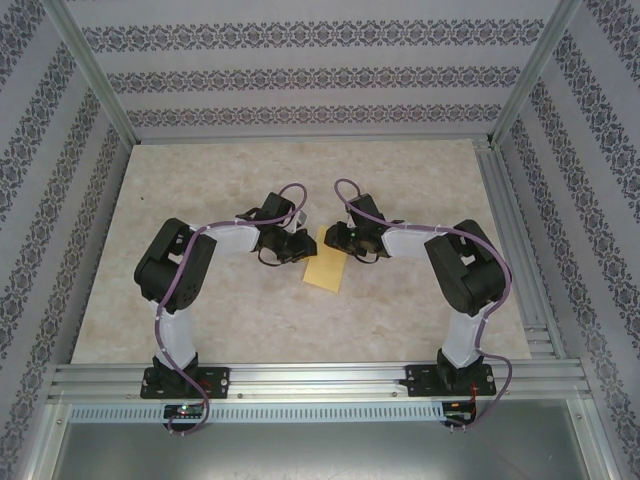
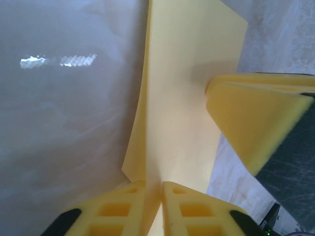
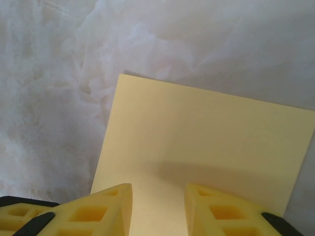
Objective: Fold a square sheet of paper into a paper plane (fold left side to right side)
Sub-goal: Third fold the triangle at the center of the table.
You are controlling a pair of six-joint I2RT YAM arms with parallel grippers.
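On the marble table (image 1: 200, 300), the square sheet of paper (image 1: 326, 272) lies near centre. The left gripper (image 2: 153, 186), at its 10 o'clock, pinches its raised edge; the right gripper (image 3: 158, 194), at 1 o'clock, hangs spread over it.

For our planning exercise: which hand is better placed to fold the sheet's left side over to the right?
Left. The left hand pinches a lifted edge of the sheet; the right hand sits open over it, probably only steadying it.

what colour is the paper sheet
The paper sheet is plain pale yellow, unprinted; clearest in the right wrist view.
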